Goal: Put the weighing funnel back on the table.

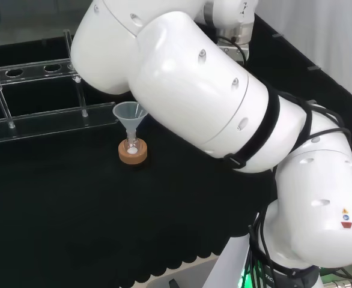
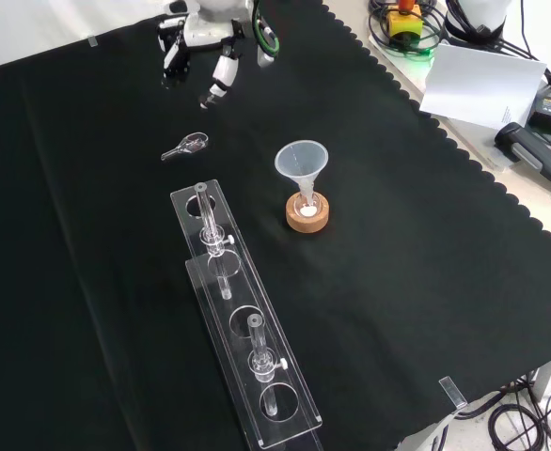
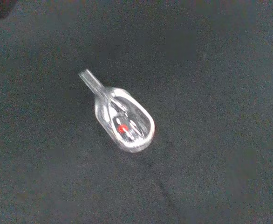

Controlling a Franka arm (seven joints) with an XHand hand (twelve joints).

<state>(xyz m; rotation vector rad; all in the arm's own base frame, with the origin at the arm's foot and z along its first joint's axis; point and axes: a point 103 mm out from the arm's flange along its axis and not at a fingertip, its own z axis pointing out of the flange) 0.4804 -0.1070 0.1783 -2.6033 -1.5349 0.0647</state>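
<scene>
Front view showed the weighing funnel [image 2: 185, 146] lying free on the worktop's black cloth [image 2: 87, 282], toward the far edge, its short stem pointing to that view's left. The hand [image 2: 203, 36] hung above the far edge, apart from the piece, its fingers [image 2: 219, 83] relaxed and spread, holding nothing. Nearer the middle of the worktop the funnel [image 2: 301, 164] stood mouth up in a small flask on a cork ring [image 2: 307, 216], beside the far end of a long clear rack [image 2: 243, 319]. Wrist view had the weighing funnel [image 3: 121, 120] flat on the cloth, with a small red spot in its bowl.
</scene>
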